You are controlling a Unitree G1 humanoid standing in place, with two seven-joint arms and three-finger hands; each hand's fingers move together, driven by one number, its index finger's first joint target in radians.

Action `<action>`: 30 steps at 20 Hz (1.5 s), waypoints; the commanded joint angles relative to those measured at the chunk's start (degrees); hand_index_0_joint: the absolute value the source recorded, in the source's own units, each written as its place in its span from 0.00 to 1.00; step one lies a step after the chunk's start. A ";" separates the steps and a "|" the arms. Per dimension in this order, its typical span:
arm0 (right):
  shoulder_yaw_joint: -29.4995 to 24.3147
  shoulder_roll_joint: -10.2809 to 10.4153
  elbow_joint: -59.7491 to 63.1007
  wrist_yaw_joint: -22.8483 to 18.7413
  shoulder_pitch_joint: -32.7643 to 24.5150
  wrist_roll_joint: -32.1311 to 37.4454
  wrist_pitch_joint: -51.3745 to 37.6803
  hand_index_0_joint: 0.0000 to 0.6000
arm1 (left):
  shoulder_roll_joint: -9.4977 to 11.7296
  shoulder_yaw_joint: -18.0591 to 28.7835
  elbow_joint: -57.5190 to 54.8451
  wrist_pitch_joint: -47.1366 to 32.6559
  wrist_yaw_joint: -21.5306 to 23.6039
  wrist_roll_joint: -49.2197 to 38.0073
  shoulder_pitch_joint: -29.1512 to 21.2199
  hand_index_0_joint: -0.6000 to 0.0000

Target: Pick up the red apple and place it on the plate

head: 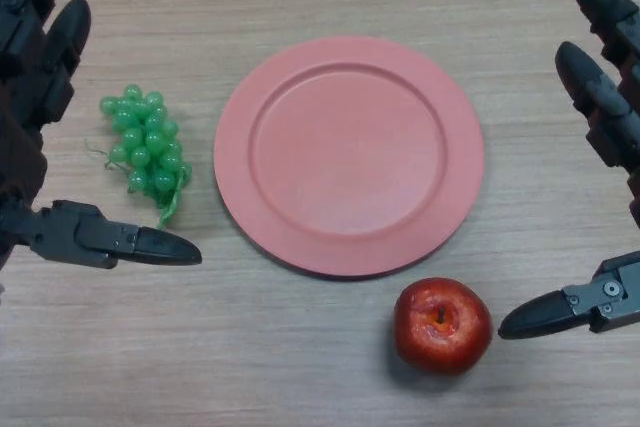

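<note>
A red apple point(442, 326) stands upright on the wooden table, just below the lower right rim of a pink plate point(349, 154) that holds nothing. My right hand point(606, 107) comes in at the right edge with straight fingers, and its thumb tip ends a little to the right of the apple without touching it. At the left edge my left hand point(35, 67) is open as well, holding nothing.
A bunch of green grapes point(146, 141) lies left of the plate, between the left hand's fingers and thumb. The wooden table point(250, 347) runs across the whole view.
</note>
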 commanded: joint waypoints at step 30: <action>11.95 2.92 42.24 -15.83 11.56 -23.25 -59.52 0.00 | -0.54 0.11 0.28 -14.43 -1.81 6.98 2.41 1.00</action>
